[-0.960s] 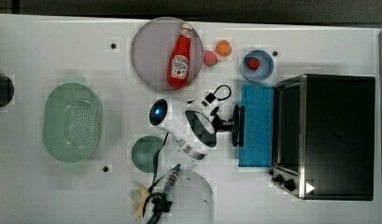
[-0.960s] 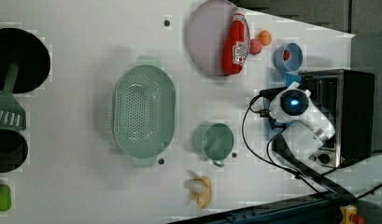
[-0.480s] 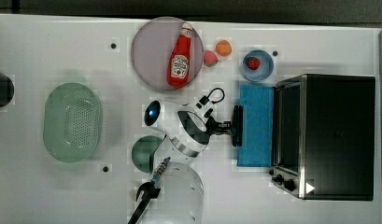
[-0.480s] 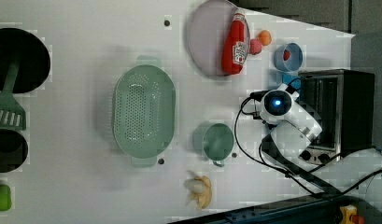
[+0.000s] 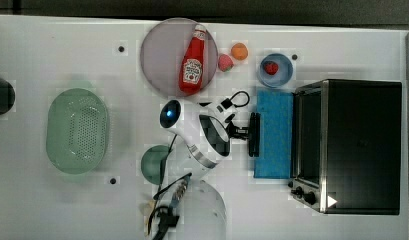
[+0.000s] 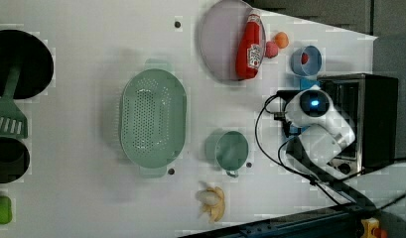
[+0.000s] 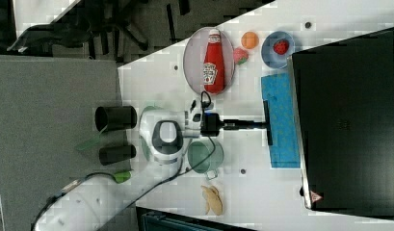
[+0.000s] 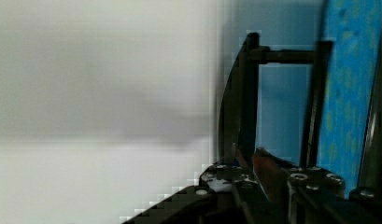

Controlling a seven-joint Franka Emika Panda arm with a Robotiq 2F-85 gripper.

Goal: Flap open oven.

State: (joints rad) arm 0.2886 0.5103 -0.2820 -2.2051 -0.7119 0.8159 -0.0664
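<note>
My gripper [image 5: 248, 132] clenched the dark, slim bar handle [image 5: 254, 134] of the boxy, black-topped oven [image 5: 359, 145], whose flat, blue-tinted door [image 5: 274, 135] lay folded down.

Tabletop count, one of nearly everything

One oven [image 5: 359, 145], one ketchup bottle [image 5: 193, 64], one pink plate [image 5: 159, 60], one green colander [image 5: 77, 130], one green cup [image 6: 231, 150], one blue bowl [image 5: 283, 76], one banana [image 6: 213, 202], one spatula [image 6: 9, 116], two black cups [image 7: 115, 118].

Oven [image 5: 359, 145]: matt black top, silver metal frame
</note>
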